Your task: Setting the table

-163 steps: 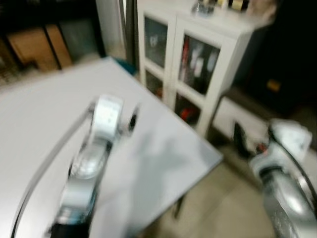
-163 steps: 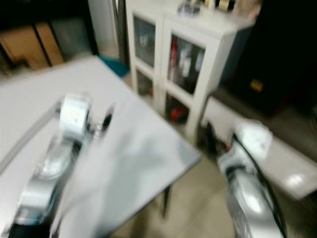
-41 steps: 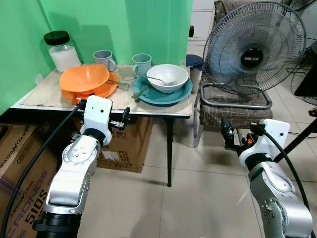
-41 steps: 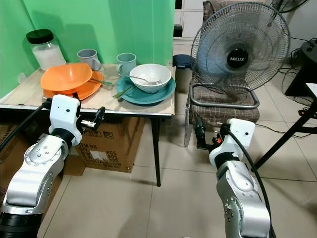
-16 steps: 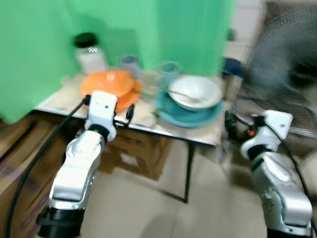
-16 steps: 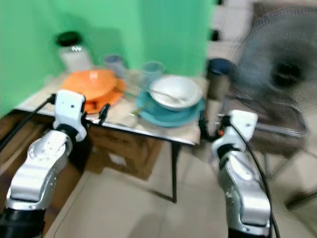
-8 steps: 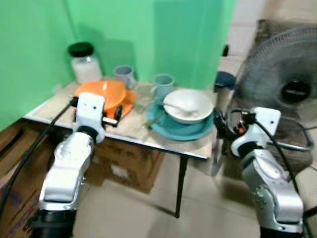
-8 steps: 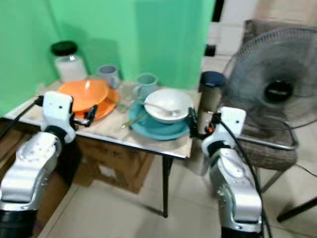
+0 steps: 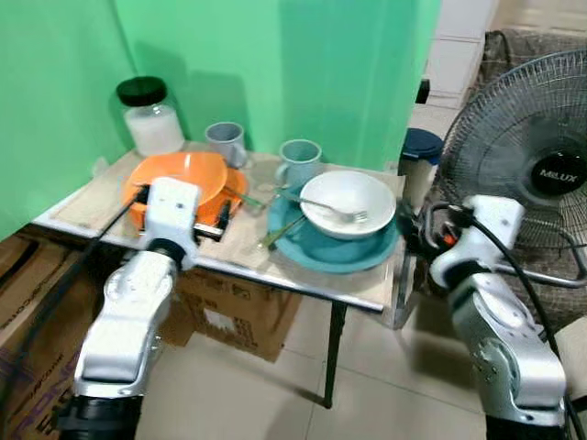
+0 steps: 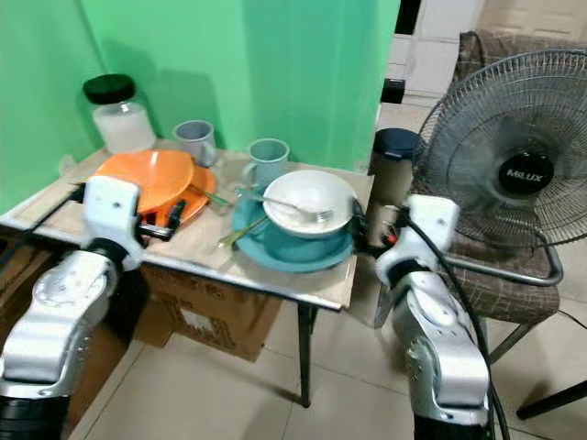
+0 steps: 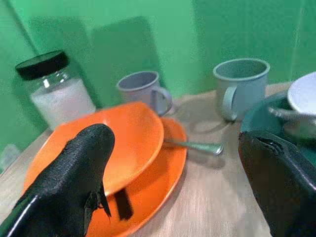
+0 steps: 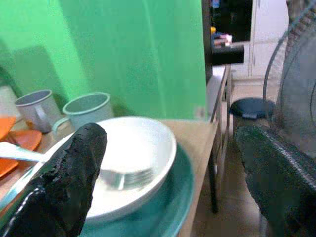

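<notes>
On a small table (image 9: 240,253) an orange bowl (image 9: 179,174) rests on an orange plate (image 11: 165,163), with a spoon (image 11: 195,145) lying on the plate's rim. A white bowl (image 9: 347,200) holding a fork (image 9: 337,211) sits on a teal plate (image 9: 335,249), and green chopsticks (image 9: 280,234) lean on that plate. My left gripper (image 9: 220,216) hovers open at the table's front edge, just before the orange plate. Beside the table's right edge, next to the teal plate, my right gripper (image 9: 411,229) is open and holds nothing.
A grey mug (image 9: 225,142), a pale teal mug (image 9: 298,160) and a black-lidded jar (image 9: 151,119) stand at the back against a green wall. A standing fan (image 9: 537,165) and a chair are to the right. Cardboard boxes (image 9: 238,312) sit under the table.
The camera has come closer to the table and the picture has sharpened. Both arms now stand at the table's edge. The dishes have not moved.
</notes>
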Robot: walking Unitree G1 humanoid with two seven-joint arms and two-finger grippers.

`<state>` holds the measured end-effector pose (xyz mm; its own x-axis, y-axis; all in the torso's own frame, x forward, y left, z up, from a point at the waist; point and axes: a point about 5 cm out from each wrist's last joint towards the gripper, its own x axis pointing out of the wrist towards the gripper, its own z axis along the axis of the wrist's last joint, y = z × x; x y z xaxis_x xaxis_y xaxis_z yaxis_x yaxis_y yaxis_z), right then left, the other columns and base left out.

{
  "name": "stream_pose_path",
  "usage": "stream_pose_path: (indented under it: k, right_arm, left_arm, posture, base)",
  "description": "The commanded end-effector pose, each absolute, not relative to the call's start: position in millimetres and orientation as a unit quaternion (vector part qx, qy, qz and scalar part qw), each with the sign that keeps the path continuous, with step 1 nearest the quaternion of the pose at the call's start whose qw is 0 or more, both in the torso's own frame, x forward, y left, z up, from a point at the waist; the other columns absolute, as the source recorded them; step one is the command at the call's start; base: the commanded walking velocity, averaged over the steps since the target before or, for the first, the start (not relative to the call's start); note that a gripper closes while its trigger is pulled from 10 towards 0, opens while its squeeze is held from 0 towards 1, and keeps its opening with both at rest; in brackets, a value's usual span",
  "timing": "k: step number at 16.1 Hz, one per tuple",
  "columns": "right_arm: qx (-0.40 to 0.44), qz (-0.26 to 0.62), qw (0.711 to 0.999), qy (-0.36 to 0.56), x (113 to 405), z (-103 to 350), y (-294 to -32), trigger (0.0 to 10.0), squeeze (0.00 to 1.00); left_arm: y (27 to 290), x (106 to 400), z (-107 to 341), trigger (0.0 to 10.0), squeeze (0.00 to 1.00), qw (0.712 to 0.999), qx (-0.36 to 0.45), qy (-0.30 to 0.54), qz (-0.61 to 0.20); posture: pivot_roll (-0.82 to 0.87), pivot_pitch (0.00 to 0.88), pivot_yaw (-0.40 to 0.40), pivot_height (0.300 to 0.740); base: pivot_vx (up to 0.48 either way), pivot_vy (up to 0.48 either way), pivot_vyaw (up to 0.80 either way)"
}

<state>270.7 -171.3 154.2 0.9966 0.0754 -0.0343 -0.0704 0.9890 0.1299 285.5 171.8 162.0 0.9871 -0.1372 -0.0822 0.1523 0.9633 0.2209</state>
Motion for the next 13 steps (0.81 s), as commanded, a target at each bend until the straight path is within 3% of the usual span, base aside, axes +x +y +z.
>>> stream_pose_path:
  k: [1,3,8,11,13]
  right_arm:
    - [0.052,0.026,0.998,0.021,269.8,153.6,-177.8,10.0,0.0]
    - [0.061,0.028,0.997,0.023,268.8,153.1,-176.5,10.0,0.0]
    - [0.07,-0.001,0.997,0.023,261.2,153.2,-189.1,10.0,0.0]
    - [0.079,-0.035,0.996,0.01,252.1,162.1,-199.4,10.0,0.0]
    - [0.075,-0.049,0.996,0.007,241.5,165.0,-204.2,10.0,0.0]
  left_arm:
    - [164.6,284.9,165.3,10.0,0.0,0.989,0.116,0.026,-0.085]
    - [163.4,284.5,165.2,10.0,0.0,0.989,0.118,0.027,-0.09]
    - [156.4,282.7,161.0,10.0,0.0,0.985,0.12,0.033,-0.119]
    - [141.3,286.0,163.2,10.0,0.0,0.978,0.114,0.026,-0.171]
    - [128.0,285.1,161.8,10.0,0.0,0.968,0.11,0.023,-0.225]
  posture:
    - [0.07,0.0,0.03,0.74]
    - [0.07,0.0,0.032,0.74]
    - [0.03,0.0,0.043,0.74]
    - [0.0,0.0,0.059,0.74]
    - [-0.02,0.0,0.057,0.74]
  base:
    - [0.304,0.0,0.48]
    - [0.304,0.0,0.8]
    - [0.303,0.0,0.0]
    - [0.303,0.0,-0.53]
    - [0.304,0.0,0.0]
